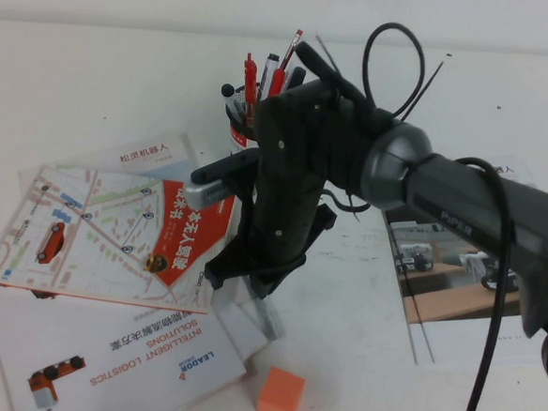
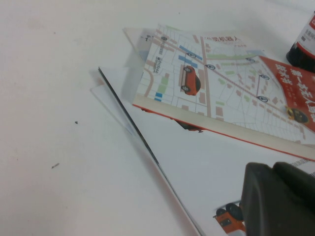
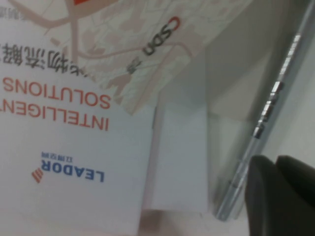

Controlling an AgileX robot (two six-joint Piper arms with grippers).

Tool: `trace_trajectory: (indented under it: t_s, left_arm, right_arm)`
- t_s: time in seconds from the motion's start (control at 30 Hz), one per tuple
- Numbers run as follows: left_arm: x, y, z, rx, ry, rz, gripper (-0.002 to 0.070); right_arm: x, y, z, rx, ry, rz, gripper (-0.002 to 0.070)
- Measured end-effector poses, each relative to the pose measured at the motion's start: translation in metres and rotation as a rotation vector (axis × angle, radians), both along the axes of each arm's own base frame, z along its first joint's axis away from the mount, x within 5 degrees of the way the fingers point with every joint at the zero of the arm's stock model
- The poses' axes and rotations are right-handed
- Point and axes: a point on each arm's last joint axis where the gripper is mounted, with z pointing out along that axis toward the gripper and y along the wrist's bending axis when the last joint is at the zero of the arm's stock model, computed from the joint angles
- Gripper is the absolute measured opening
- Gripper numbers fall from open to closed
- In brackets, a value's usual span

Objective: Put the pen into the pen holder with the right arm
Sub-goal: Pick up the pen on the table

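The right gripper [image 1: 250, 277] hangs low over the leaflets [image 1: 112, 241], just above the pen [image 3: 266, 113] — I cannot tell its grip. The pen lies on the table beside the leaflets, in front of the pen holder [image 1: 237, 132]. The left gripper [image 2: 278, 201] hovers beside the leaflets, state unclear.

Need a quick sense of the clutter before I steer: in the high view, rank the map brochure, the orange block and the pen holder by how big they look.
1. Map brochure, clearly largest.
2. and 3. Orange block and pen holder: unsure, since the holder is mostly hidden behind the right arm and lies farther away.

The right gripper hangs over the papers; the left gripper is beside the brochures.
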Motion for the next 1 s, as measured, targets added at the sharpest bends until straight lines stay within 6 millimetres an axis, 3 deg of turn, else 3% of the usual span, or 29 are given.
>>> trace_trajectory:
  t_s: [0.1, 0.3, 0.43, 0.7, 0.83, 0.9, 1.0]
  left_arm:
    - [0.000, 0.000, 0.000, 0.000, 0.000, 0.000, -0.0003]
    - [0.000, 0.000, 0.000, 0.000, 0.000, 0.000, -0.0002]
    - [0.000, 0.000, 0.000, 0.000, 0.000, 0.000, -0.0003]
    - [0.000, 0.000, 0.000, 0.000, 0.000, 0.000, -0.0002]
    - [0.000, 0.000, 0.000, 0.000, 0.000, 0.000, -0.0003]
    - [0.000, 0.000, 0.000, 0.000, 0.000, 0.000, -0.0003]
    - [0.000, 0.000, 0.000, 0.000, 0.000, 0.000, -0.0003]
  right_arm:
    - [-0.002, 0.002, -0.001, -0.003, -0.004, 0.037, 0.0045]
    - [-0.001, 0.003, -0.002, -0.011, -0.013, 0.078, 0.0238]
    - [0.000, 0.005, -0.013, -0.040, -0.010, 0.093, 0.0277]
    - [0.004, 0.006, -0.035, -0.103, -0.002, 0.105, 0.0260]
    - [0.006, 0.005, -0.036, -0.117, -0.016, 0.110, 0.0172]
    - [0.007, 0.005, -0.034, -0.119, -0.022, 0.089, 0.0085]
    - [0.007, 0.004, -0.030, -0.114, -0.029, 0.047, 0.0072]
